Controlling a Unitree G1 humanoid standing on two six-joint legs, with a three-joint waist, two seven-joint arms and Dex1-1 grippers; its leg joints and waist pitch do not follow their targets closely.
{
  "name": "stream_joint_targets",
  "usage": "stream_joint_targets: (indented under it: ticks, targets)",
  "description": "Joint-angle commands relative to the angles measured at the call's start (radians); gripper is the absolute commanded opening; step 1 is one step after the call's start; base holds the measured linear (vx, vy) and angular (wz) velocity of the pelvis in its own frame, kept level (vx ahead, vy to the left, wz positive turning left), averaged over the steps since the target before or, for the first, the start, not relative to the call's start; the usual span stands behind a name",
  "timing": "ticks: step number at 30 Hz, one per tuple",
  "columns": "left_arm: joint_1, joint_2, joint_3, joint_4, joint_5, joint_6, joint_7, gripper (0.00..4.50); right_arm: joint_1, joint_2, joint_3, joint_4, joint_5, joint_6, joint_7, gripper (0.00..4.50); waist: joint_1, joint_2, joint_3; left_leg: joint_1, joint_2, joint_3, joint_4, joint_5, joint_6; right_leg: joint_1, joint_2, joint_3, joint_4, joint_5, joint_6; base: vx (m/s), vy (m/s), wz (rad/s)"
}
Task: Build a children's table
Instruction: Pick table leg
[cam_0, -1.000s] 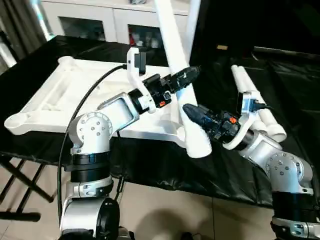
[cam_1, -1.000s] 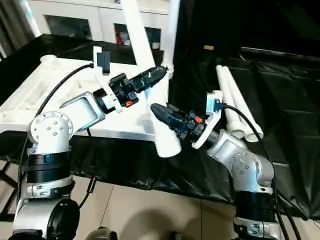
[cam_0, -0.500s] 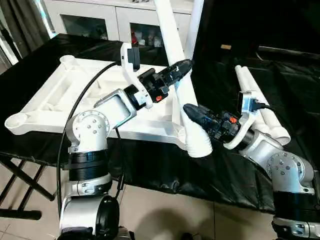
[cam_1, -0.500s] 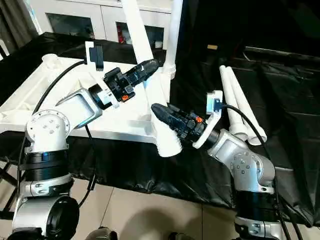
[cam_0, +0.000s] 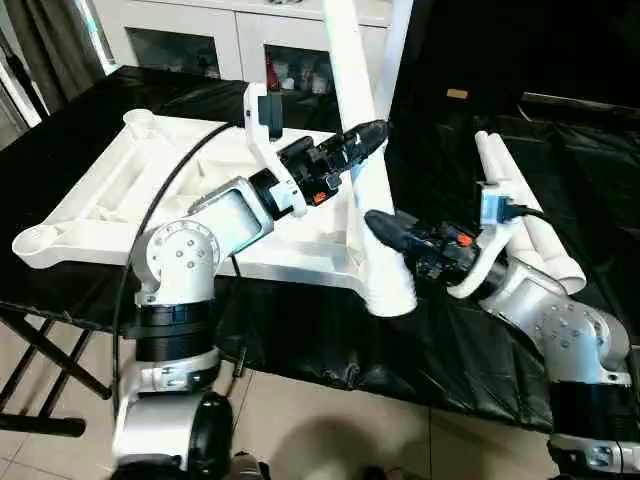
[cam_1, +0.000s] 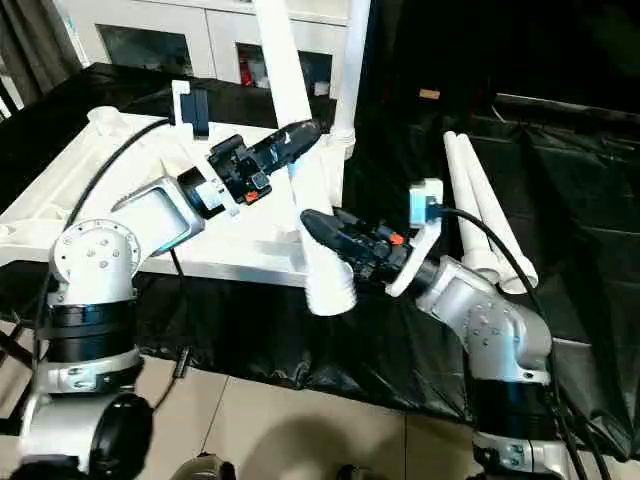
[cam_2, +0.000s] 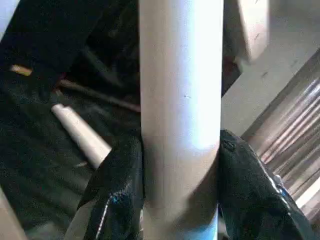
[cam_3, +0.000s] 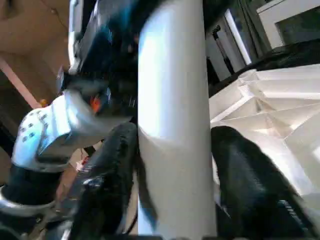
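Long white tubular plastic leg (cam_0: 362, 170), tilted over white ribbed rectangular tabletop (cam_0: 120, 190), left hand (cam_2: 180, 165) pinching it, right hand (cam_3: 172, 165) straddling it lower down, grip unclear.

white leg (cam_0: 352, 90), black cloth (cam_0: 520, 150), black fingers (cam_2: 120, 185)

Upright leg (cam_0: 352, 110) top cut off, socket joint perhaps hidden

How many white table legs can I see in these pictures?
4. One leg is held tilted in front of the tabletop's near corner, between both grippers. One upright leg rises behind it. Two loose legs lie side by side on the black cloth.
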Motion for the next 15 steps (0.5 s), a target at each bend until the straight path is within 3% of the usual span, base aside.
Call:
stream_joint_targets:
  ticks: [1, 7, 10, 15]
  targets:
    - [-0.007, 0.010, -0.024, -0.016, 0.021, -0.012, -0.019, 1.80, -0.018, -0.019, 0.014, 0.000, -0.018, 0.011, -0.006, 2.86, 0.001, -0.007, -0.096, 0.018, 0.015, 0.002, -0.073, -0.182, 0.005, 0.059, -0.051, 0.044, -0.072, -0.370, -0.112, 0.000, 0.000, 0.00]
    - [-0.019, 0.064, -0.081, -0.008, 0.045, -0.038, -0.085, 1.80, -0.083, -0.097, 0.092, 0.059, -0.077, 0.035, 0.061, 2.97, 0.000, -0.015, -0.098, 0.014, 0.014, 0.003, -0.072, -0.174, 0.005, 0.060, -0.051, 0.045, -0.070, -0.368, -0.106, 0.000, 0.000, 0.00]
    - [-0.027, 0.075, -0.087, -0.002, 0.043, -0.044, -0.107, 1.80, -0.098, -0.130, 0.130, 0.077, -0.092, 0.050, 0.111, 2.97, 0.004, -0.012, -0.099, 0.016, 0.015, 0.003, -0.070, -0.167, 0.011, 0.060, -0.051, 0.046, -0.066, -0.348, -0.118, 0.000, 0.000, 0.00]
    - [-0.039, 0.083, -0.089, -0.002, 0.015, -0.027, -0.152, 1.80, -0.116, -0.163, 0.187, 0.100, -0.109, 0.049, 0.178, 2.97, 0.005, -0.019, -0.102, 0.013, 0.016, 0.004, -0.068, -0.147, 0.016, 0.063, -0.052, 0.048, -0.057, -0.310, -0.142, 0.000, 0.000, 0.00]
